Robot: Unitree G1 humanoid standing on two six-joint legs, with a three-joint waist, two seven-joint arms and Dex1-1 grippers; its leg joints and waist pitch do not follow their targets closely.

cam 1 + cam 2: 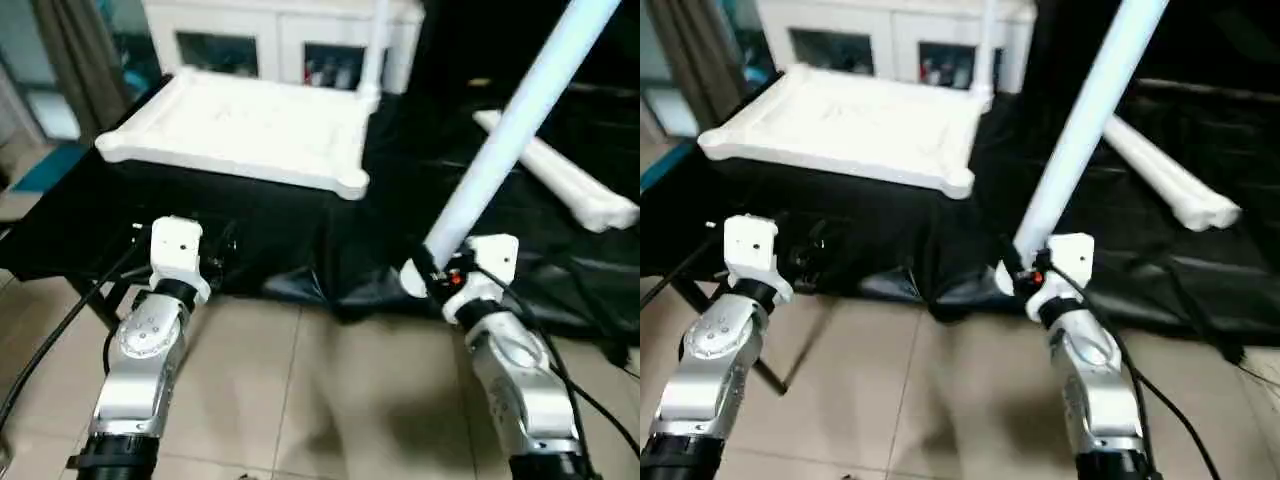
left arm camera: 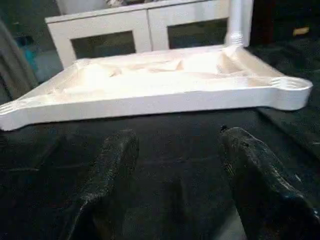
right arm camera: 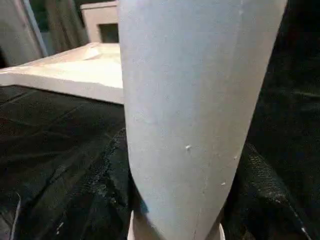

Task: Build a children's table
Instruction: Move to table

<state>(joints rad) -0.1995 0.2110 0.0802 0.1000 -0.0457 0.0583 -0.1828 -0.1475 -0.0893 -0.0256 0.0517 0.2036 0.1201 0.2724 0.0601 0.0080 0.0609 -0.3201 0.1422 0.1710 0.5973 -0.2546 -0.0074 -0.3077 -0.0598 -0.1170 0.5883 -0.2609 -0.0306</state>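
The children's table top [image 1: 240, 125] lies upside down on the black-covered work table [image 1: 260, 215], ribbed underside up. One white leg [image 1: 378, 40] stands upright in its far right corner socket. My right gripper [image 1: 430, 268] is shut on the lower end of a second white leg [image 1: 510, 130], which slants up and to the right above the table's front edge. In the right wrist view this leg [image 3: 195, 110] sits between the black fingers [image 3: 107, 170]. Two more legs lie on the cloth at the right. My left gripper [image 2: 175, 137] is open and holds nothing, just short of the top's near edge [image 2: 150, 102].
A white cabinet [image 1: 270, 40] with glass doors stands behind the work table. The black cloth hangs over the front edge down to a tiled floor [image 1: 320, 380]. Black cables [image 1: 60, 320] run along both forearms.
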